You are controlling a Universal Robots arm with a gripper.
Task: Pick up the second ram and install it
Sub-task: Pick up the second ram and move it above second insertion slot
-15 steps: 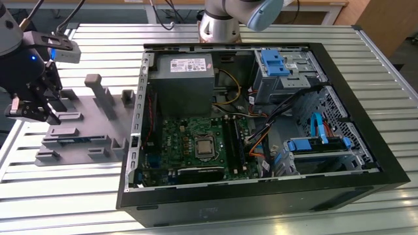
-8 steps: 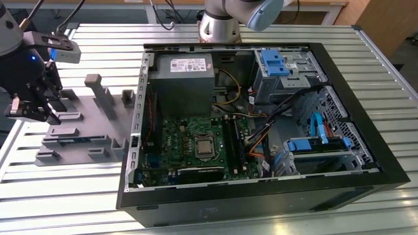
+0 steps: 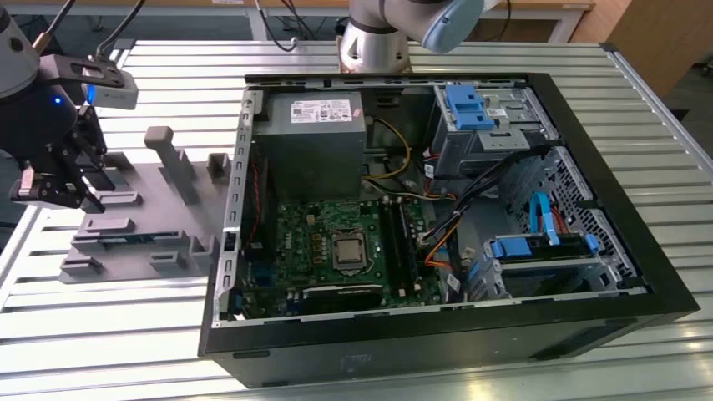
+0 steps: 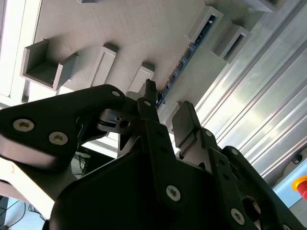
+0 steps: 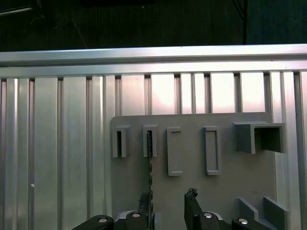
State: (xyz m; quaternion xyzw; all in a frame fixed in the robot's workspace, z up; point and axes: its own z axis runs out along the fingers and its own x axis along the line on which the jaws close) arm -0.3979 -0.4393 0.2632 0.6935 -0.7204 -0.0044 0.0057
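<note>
The second ram point(image 5: 150, 165) point(image 4: 185, 55) is a thin, long, narrow circuit-board strip. Both wrist views catch it edge-on, so it reads as a dark line. In the second wrist view small bluish-green glints show along its length. It stands upright on its long edge in the grey fixture point(image 5: 230, 184), not lying flat. Its far end sits in one of the small slotted brackets, the second from one end of the row. From there its body runs straight across the fixture's flat plate, and its near end lies just beside one black fingertip point(image 4: 149, 91)
</note>
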